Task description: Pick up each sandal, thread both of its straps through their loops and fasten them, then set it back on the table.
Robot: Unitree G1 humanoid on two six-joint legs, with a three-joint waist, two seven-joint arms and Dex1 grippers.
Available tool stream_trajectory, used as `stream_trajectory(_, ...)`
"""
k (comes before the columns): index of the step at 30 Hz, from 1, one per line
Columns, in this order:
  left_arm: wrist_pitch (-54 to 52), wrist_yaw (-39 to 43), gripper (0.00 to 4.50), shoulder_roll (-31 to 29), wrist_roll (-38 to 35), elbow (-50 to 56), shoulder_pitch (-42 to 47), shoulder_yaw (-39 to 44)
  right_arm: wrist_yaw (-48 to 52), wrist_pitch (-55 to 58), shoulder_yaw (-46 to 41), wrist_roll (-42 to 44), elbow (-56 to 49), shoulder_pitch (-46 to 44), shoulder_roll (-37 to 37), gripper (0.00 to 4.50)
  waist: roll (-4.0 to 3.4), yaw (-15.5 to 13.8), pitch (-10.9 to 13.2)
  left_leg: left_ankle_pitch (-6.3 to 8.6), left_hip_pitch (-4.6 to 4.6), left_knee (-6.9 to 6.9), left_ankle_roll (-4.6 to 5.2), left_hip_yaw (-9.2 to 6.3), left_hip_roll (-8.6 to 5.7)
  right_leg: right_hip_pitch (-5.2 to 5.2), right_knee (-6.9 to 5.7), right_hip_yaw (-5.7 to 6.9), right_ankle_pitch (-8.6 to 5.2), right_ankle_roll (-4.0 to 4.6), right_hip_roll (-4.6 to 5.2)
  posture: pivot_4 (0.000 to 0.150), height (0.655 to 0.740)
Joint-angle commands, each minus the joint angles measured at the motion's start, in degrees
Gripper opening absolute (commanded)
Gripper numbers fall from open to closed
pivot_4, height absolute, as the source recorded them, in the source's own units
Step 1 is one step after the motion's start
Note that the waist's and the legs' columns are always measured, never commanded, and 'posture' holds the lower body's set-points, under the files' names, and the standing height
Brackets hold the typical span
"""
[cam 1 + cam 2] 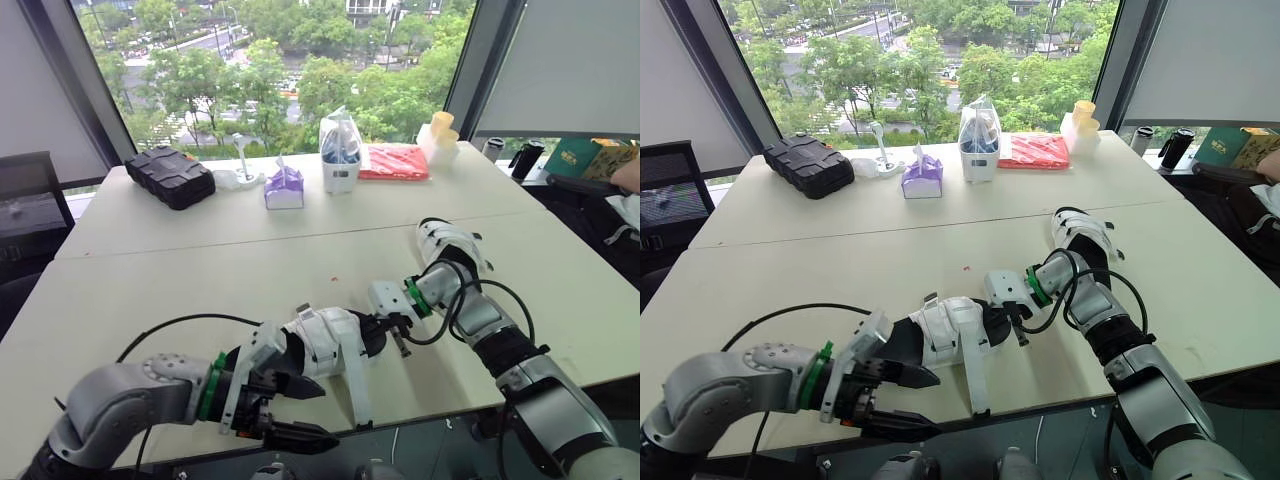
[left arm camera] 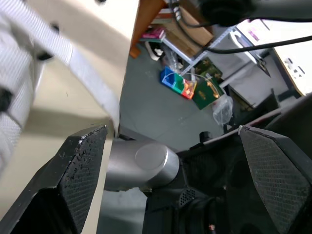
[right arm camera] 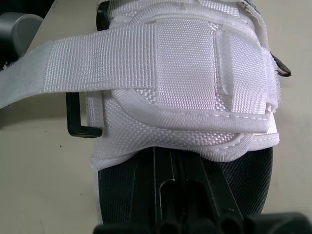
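At the worktop's (image 1: 200,270) front edge lies the sandal (image 1: 330,345), white over a black sole, between the two grippers. One long strap (image 1: 358,385) trails from it toward the edge and hangs over.

Just left of the sandal, the left gripper (image 1: 328,415) hangs at the edge with its fingers (image 2: 80,165) spread wide and empty, the upper one close beside the sandal. At the sandal's right end the right gripper (image 1: 400,340) points into it, its fingers pressed together with nothing seen between them.

Right of the sandal and farther back sits a second sandal (image 1: 450,245), partly covered by the right arm and its cables.

Well behind the sandal, along the window side, stand a black case (image 1: 170,176), a purple tissue pack (image 1: 284,187), a white container in a bag (image 1: 340,155), a red packet (image 1: 394,161) and stacked pale cups (image 1: 440,135). Far to the right behind it are a green box (image 1: 585,157) and a person's arm (image 1: 628,175), cut off by the frame.

In the right wrist view a strap lies across the sandal's upper, with a black loop (image 3: 78,119) showing just under it. Whether the strap passes through the loop cannot be made out. In the left wrist view the sandal is blurred.
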State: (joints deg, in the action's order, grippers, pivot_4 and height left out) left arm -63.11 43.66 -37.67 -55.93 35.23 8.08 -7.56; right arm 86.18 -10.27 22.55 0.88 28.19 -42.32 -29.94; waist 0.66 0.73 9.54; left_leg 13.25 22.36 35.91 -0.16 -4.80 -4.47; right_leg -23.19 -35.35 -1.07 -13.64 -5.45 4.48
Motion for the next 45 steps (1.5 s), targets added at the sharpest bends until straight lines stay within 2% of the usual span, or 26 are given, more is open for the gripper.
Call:
stream_trajectory(1, 2.5, -5.0, 4.48, 5.9, 4.6, -3.4, -0.8, -5.2, 0.7, 1.7, 1.6, -1.3, -1.7, 2.1, -0.6, 0.00, 0.02, -0.1, 0.0, 0.00, 0.00, 0.01, 0.00, 0.01, 0.00, 0.01, 0.02, 0.00, 0.00, 0.00, 0.01, 0.150, 0.7400)
stream_trajectory(9, 5.5, -10.4, 4.48, 14.8, 11.5, -9.5, 0.8, -9.3, 0.9, 3.9, 1.1, -1.1, -4.5, 3.2, -1.5, 0.00, -0.01, -0.2, 0.0, 0.00, 0.05, -0.05, 0.02, 0.00, 0.00, -0.04, 0.09, 0.03, 0.00, -0.01, 0.01, 0.150, 0.7400)
stream_trajectory(15, 6.9, -12.4, 4.48, 20.3, 13.1, -12.1, 0.8, -9.8, 1.0, 4.7, 1.0, -1.1, -5.3, 3.4, -1.9, 0.00, -0.01, -0.3, 0.0, 0.00, 0.06, -0.03, 0.02, 0.01, -0.02, -0.01, 0.11, 0.04, 0.00, 0.00, 0.03, 0.150, 0.7400)
stream_trajectory(18, 7.4, -13.3, 3.63, 22.6, 13.5, -13.1, 0.2, -9.5, 1.0, 5.0, 1.1, -1.1, -5.5, 3.3, -2.0, 0.00, -0.01, -0.3, 0.0, 0.00, 0.06, 0.02, 0.02, 0.01, -0.02, 0.02, 0.11, 0.04, 0.00, 0.00, 0.03, 0.150, 0.7400)
stream_trajectory(25, 7.0, -13.9, 0.09, 24.0, 13.5, -12.7, -0.7, -9.7, 0.9, 5.7, 1.1, -1.0, -6.3, 3.5, -2.1, 0.00, -0.05, -0.7, 0.0, 0.00, 0.06, 0.04, 0.02, 0.01, -0.03, 0.06, 0.12, 0.05, 0.00, 0.00, 0.06, 0.150, 0.7400)
stream_trajectory(30, 4.5, -12.3, 0.04, 22.7, 10.5, -11.9, 1.8, -6.7, 0.7, 5.6, 1.2, -1.1, -5.9, 3.3, -2.0, 0.00, -0.04, -1.0, 0.0, 0.04, 0.05, 0.16, -0.06, 0.02, -0.03, 0.10, 0.12, 0.06, -0.02, 0.03, 0.05, 0.150, 0.7400)
stream_trajectory(34, -1.9, -11.3, 0.04, 21.0, -0.4, -12.6, 8.5, 2.4, 0.2, 5.0, 1.2, -1.4, -5.1, 2.9, -1.7, 0.00, -0.02, -1.1, 0.0, -0.01, 0.06, 0.14, 0.03, -0.01, -0.02, 0.05, 0.09, 0.12, -0.01, 0.02, 0.02, 0.150, 0.7400)
stream_trajectory(36, -3.6, -12.3, 0.04, 20.5, -2.8, -13.6, 11.0, 4.9, 0.0, 4.8, 1.2, -1.6, -4.7, 2.7, -1.6, 0.00, -0.03, -1.0, 0.0, -0.01, 0.07, 0.15, 0.03, -0.02, -0.01, 0.03, 0.08, 0.16, -0.01, 0.02, 0.02, 0.150, 0.7400)
stream_trajectory(41, -5.9, -15.7, 0.04, 21.6, -5.9, -17.9, 15.6, 9.7, -1.0, 3.5, 1.3, -2.2, -3.1, 2.1, -0.8, 0.00, 0.00, -0.7, 0.0, 0.00, 0.07, 0.10, 0.03, 0.02, -0.03, 0.03, 0.12, 0.16, 0.11, -0.22, 0.03, 0.150, 0.7400)
stream_trajectory(45, -5.7, -17.5, 0.04, 22.6, -4.7, -22.1, 18.5, 10.4, -1.6, 2.5, 1.4, -2.6, -2.2, 1.8, -0.4, 0.00, 0.00, -0.1, 0.0, 0.00, 0.06, 0.09, 0.01, -0.01, -0.02, 0.01, 0.06, 0.17, 0.12, -0.22, 0.00, 0.150, 0.7400)
